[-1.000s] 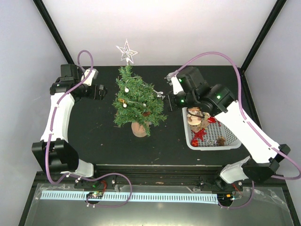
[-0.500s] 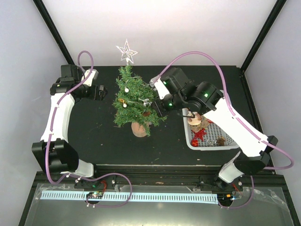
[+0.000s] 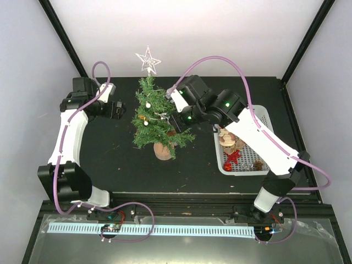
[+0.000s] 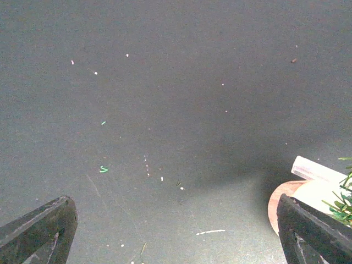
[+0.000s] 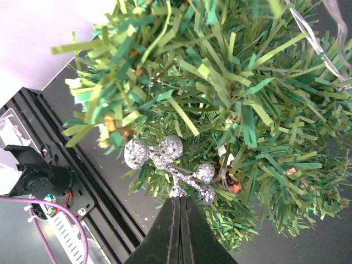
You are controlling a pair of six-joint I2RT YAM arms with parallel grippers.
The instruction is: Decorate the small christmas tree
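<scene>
Fingers, right: the right gripper (image 5: 180,199) is seen pinched tight on the stem of a silver glitter ornament (image 5: 168,160), which is pushed in among the branches.
Fingers, left: the left gripper (image 4: 175,206) is held spread wide with nothing between its tips.
Tree: the small christmas tree (image 3: 157,118) is stood upright on its stump base (image 3: 163,150) mid-table and topped by a star (image 3: 148,59).
Open room: bare black table (image 3: 110,159) is left to the tree's left and in front of it.
Edges: a white basket (image 3: 267,171) is set near the table's right edge, and little room is left between it and the tree.
Right arm: reached up from its base and leftward above the basket, wrist buried in the tree's right flank.
Left arm: raised along the left edge and bent inward, gripper just left of the tree, apart from it.
</scene>
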